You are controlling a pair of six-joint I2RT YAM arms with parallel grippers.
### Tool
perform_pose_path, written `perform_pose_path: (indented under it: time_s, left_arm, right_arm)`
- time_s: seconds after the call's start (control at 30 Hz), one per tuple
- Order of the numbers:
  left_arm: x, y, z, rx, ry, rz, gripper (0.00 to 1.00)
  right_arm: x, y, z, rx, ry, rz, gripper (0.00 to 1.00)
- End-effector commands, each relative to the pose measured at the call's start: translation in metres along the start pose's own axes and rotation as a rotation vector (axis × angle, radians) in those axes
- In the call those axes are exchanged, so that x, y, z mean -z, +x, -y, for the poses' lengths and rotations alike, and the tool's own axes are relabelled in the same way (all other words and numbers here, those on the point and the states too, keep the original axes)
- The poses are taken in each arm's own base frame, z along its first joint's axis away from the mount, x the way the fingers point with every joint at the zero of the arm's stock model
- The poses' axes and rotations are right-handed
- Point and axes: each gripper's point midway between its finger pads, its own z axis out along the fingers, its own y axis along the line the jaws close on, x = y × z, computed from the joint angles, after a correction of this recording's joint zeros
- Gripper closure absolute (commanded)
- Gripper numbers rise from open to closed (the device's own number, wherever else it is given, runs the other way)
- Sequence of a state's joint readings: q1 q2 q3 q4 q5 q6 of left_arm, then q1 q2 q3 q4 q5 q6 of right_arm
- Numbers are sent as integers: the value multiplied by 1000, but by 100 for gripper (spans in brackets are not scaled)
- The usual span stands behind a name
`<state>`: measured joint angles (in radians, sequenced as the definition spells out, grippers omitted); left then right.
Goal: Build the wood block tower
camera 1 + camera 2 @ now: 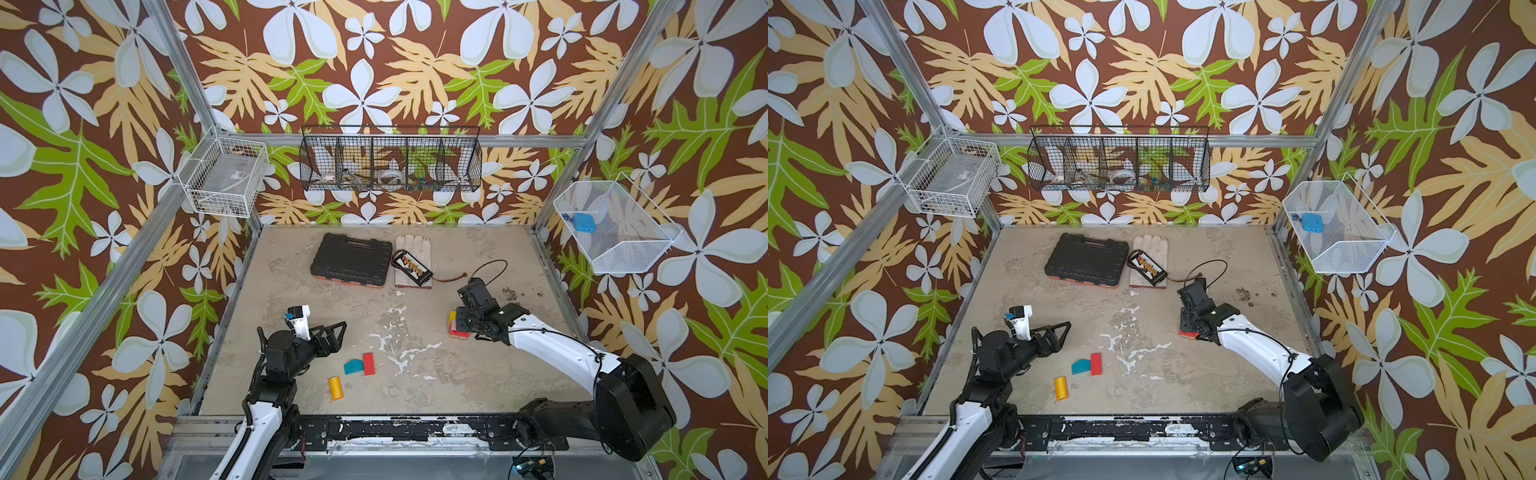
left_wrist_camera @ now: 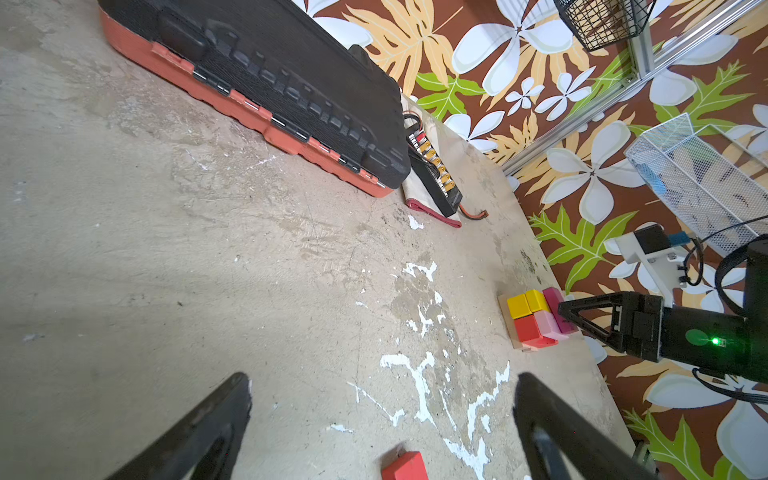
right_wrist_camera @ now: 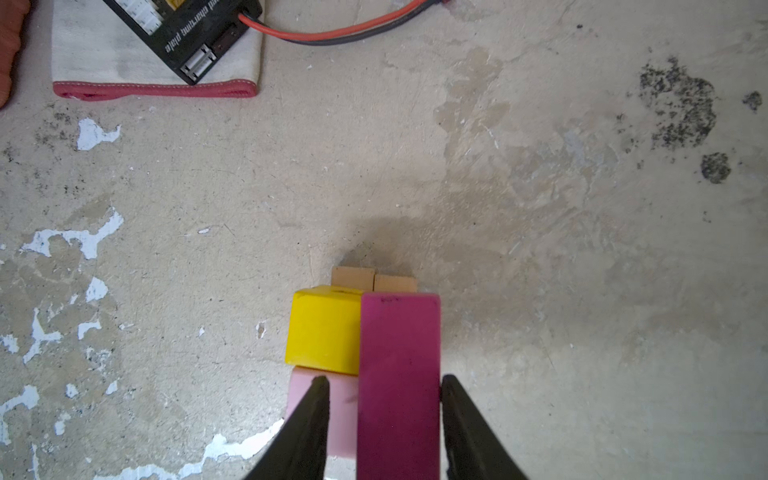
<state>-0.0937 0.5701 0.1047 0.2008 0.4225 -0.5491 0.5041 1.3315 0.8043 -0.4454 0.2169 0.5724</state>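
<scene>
Tower (image 2: 536, 320) — standing part-built, front-right of black case (image 1: 351, 259), well apart from it. Tan base (image 3: 374, 278) carrying yellow block (image 3: 324, 328) and pink block (image 3: 343, 399). Magenta block (image 3: 399, 386) sitting against both.
Right gripper (image 3: 382, 380) straddling magenta block, jaws part-spread, one finger showing gap — likely squaring it in, not pinching.
Left gripper (image 2: 383, 376) hovering front-left of case, spread wide, empty. Likely placed for loose red block (image 1: 368, 363), teal wedge (image 1: 353, 367), orange cylinder (image 1: 335, 387).
Charging board (image 3: 183, 29) lying on glove (image 1: 413, 249) just beside case, reading "charging plate".

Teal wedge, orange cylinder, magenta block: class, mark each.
Teal wedge (image 1: 352, 367), in a top view, upper face.
Orange cylinder (image 1: 335, 387), in a top view, curved side.
Magenta block (image 3: 399, 374), right wrist view, upper face.
</scene>
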Motion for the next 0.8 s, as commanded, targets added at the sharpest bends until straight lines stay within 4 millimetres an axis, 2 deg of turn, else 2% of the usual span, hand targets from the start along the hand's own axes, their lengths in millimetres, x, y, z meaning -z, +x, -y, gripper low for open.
perform_pose_path:
  time_s: [0.0,0.23,0.33,0.43,0.57,0.67,0.77]
  left_arm:
    - [0,-5,4,-6,19,19,0]
    - [0,-6,4,-7,19,22,0]
    - [0,-6,4,-6,19,22,0]
    - [0,-6,4,-6,18,22,0]
    - [-1,-6,3,-1,6,13,0]
    - [-1,-6,4,-2,6,2,0]
    - [1,-9,19,57,75,-5,0]
  right_arm:
    - [1,-3,2,-8,11,13,55]
    - [3,-4,4,-15,19,20,57]
    - [11,-9,9,-30,31,48,57]
    - [29,-16,13,-54,18,105,54]
    - [64,-18,-3,-65,-92,184,46]
    - [89,-12,-20,-46,-180,231,39]
    - [97,2,-31,-55,-290,226,38]
